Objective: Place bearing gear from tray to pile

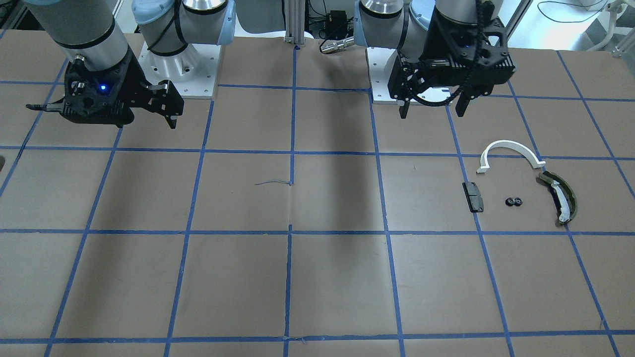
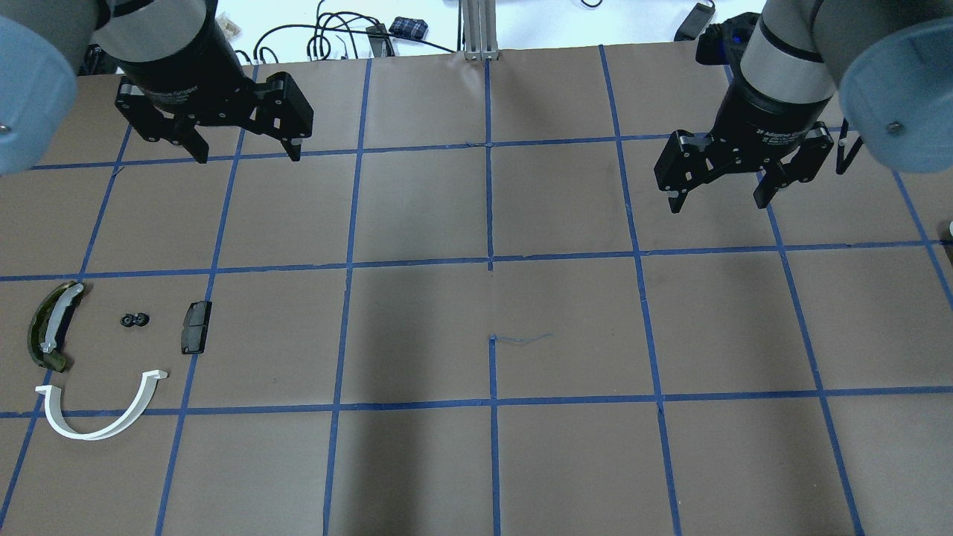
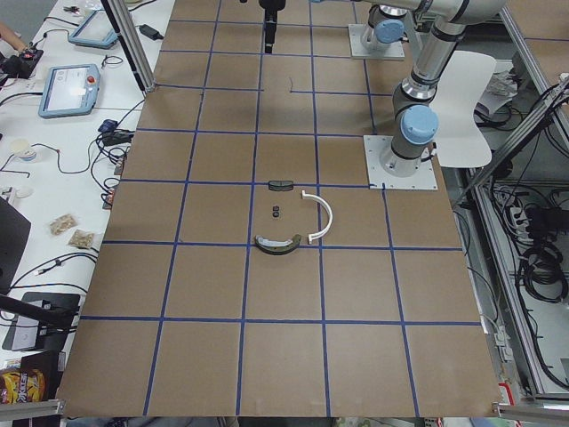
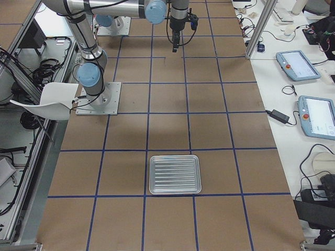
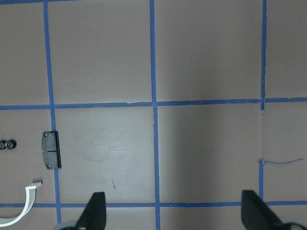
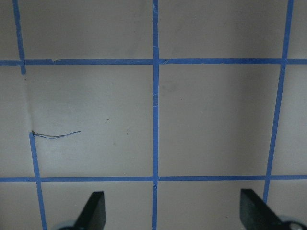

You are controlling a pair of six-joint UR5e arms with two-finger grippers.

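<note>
The small black bearing gear (image 1: pixel 514 201) lies on the table inside the pile, between the dark grey block (image 1: pixel 473 197) and the olive-green curved piece (image 1: pixel 561 198). The white half-ring (image 1: pixel 511 147) lies beside them. The gear also shows in the overhead view (image 2: pixel 135 320) and at the left wrist view's edge (image 5: pixel 6 145). The silver tray (image 4: pixel 175 174) looks empty. My left gripper (image 2: pixel 248 152) is open and empty, raised above the table beyond the pile. My right gripper (image 2: pixel 717 202) is open and empty, far from the pile.
Brown table paper with a blue tape grid (image 2: pixel 490 268). The arm base plates (image 1: pixel 178 74) stand at the robot's edge. Cables and teach pendants (image 4: pixel 315 117) lie off the table's left and right sides.
</note>
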